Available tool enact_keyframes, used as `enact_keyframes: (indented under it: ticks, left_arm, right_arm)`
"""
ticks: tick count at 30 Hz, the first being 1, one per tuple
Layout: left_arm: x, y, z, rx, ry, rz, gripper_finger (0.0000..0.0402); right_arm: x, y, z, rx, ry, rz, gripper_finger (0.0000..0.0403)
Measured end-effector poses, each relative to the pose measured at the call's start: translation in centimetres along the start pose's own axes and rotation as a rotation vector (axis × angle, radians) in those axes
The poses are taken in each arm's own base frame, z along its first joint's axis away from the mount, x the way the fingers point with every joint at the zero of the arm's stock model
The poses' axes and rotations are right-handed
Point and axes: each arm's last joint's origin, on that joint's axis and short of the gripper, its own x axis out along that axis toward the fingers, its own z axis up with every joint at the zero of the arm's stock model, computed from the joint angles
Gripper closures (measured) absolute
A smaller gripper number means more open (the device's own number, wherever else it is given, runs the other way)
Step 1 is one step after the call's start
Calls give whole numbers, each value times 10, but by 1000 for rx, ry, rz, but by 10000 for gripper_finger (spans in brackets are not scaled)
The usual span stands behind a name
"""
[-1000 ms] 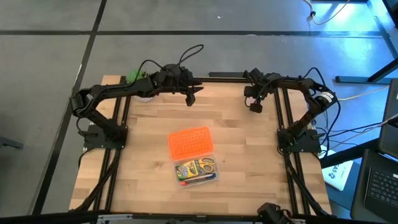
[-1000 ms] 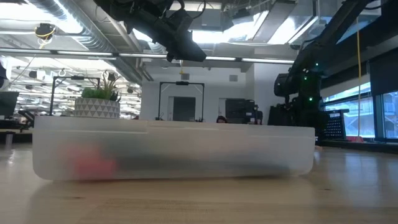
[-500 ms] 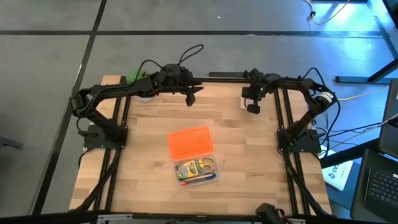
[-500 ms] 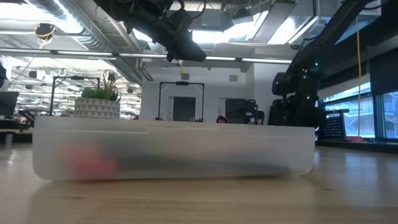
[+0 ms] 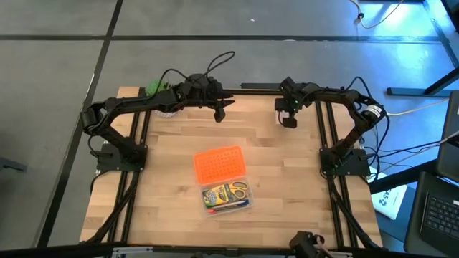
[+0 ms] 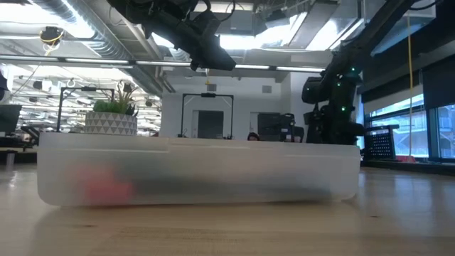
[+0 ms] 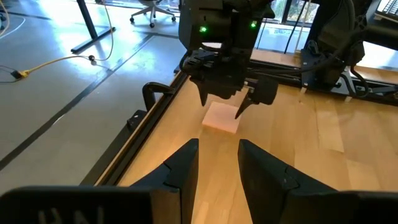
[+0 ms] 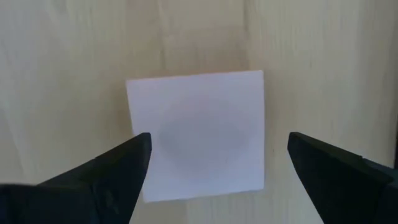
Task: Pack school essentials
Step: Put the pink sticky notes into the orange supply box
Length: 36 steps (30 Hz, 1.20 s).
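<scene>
Note pad (image 8: 196,137) | right gripper (image 8: 214,163) above, jaws spread | plant (image 5: 155,89) far corner

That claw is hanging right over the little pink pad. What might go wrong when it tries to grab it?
The note pad lies flat on the table, so the right gripper, its fingers open to either side of it, may scrape wood or just push the pad along. The pad also sits near the table's far edge, so a shove might send it off. The left gripper hangs close by.
</scene>
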Motion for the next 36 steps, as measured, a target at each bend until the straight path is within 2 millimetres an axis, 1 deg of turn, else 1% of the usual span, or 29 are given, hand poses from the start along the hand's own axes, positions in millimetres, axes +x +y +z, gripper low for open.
enact_keyframes:
  ticks: [7,16,30,36]
  left_arm:
    - [0,0,0,0,0,0,296]
    - [0,0,0,0,0,0,296]
    - [0,0,0,0,0,0,296]
    - [0,0,0,0,0,0,296]
  right_arm:
    - [1,2,-2,-82,-15,36,24]
    - [14,-1,0,-87,-14,63,24]
    - [14,2,-2,-80,8,88,24]
    - [8,-2,3,-79,25,95,24]
